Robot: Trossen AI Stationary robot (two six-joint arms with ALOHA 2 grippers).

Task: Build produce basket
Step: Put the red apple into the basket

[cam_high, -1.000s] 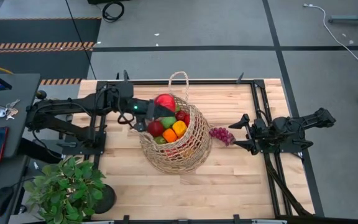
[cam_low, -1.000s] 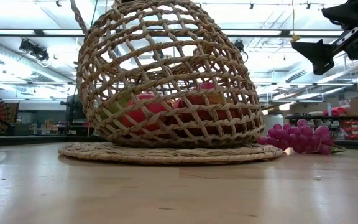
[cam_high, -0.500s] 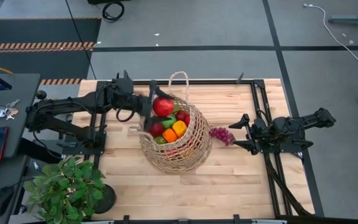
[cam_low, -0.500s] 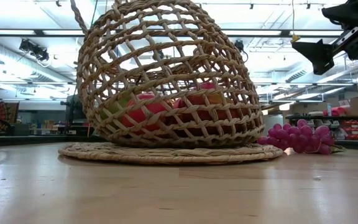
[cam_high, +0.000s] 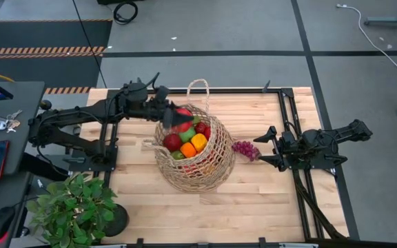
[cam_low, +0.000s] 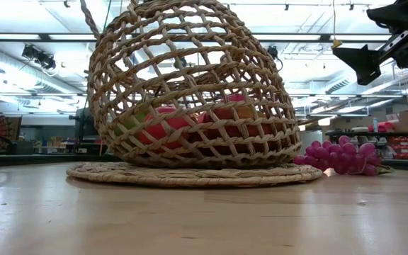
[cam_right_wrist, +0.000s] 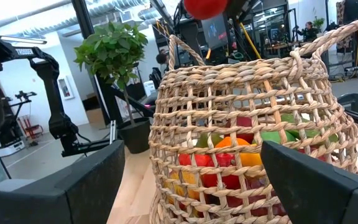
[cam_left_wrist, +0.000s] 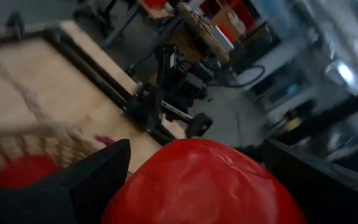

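Apple over the basket rim

We had the left gripper [cam_high: 174,114] holding a red apple [cam_left_wrist: 204,183] between wide-spread fingers, just above the basket [cam_high: 195,155] in mid-table, already piled with fruit. We judged a low, slow release best, so nothing rolled out. Grapes [cam_high: 246,149] lay just beside the basket; the right gripper [cam_high: 266,147] waited near them, fingers apart and empty.

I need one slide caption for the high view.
Left claw holds a red apple above the basket.
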